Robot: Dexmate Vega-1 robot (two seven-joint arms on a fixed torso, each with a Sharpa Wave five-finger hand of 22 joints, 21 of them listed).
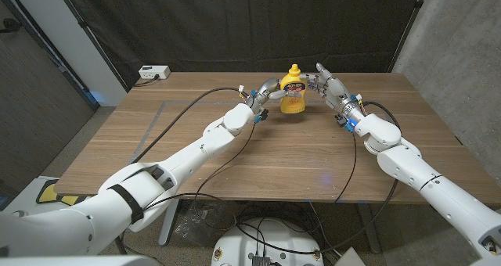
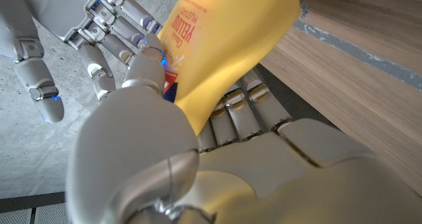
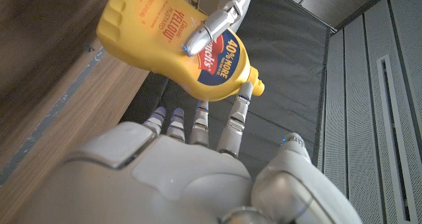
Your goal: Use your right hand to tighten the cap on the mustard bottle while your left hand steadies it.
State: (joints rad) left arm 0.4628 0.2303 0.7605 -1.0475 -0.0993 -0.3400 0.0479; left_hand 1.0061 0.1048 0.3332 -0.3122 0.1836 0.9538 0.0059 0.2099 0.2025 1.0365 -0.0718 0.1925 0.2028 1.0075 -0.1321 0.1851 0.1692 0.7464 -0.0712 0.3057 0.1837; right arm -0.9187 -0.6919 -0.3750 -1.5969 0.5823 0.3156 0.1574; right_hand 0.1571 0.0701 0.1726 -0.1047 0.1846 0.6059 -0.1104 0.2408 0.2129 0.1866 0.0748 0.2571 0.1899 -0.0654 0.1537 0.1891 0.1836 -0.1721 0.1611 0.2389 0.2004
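Observation:
A yellow mustard bottle (image 1: 293, 96) with a yellow cap (image 1: 294, 69) is over the far middle of the wooden table (image 1: 258, 156). My left hand (image 1: 264, 96) grips its body from the left side. In the left wrist view my left hand (image 2: 198, 158) wraps around the bottle (image 2: 231, 46). My right hand (image 1: 329, 86) hovers just right of the bottle's top, fingers apart and holding nothing. In the right wrist view my right hand (image 3: 191, 178) reaches its fingertips (image 3: 245, 95) up to the bottle's shoulder (image 3: 198, 53), beside the cap (image 3: 259, 87). The bottle's base is clear of the table.
A white socket box (image 1: 154, 73) sits at the table's back left corner. Black cables (image 1: 196, 102) run along both arms over the tabletop. A grey tape line (image 1: 156, 129) marks the left half. A black curtain hangs behind and a concrete wall stands to the right.

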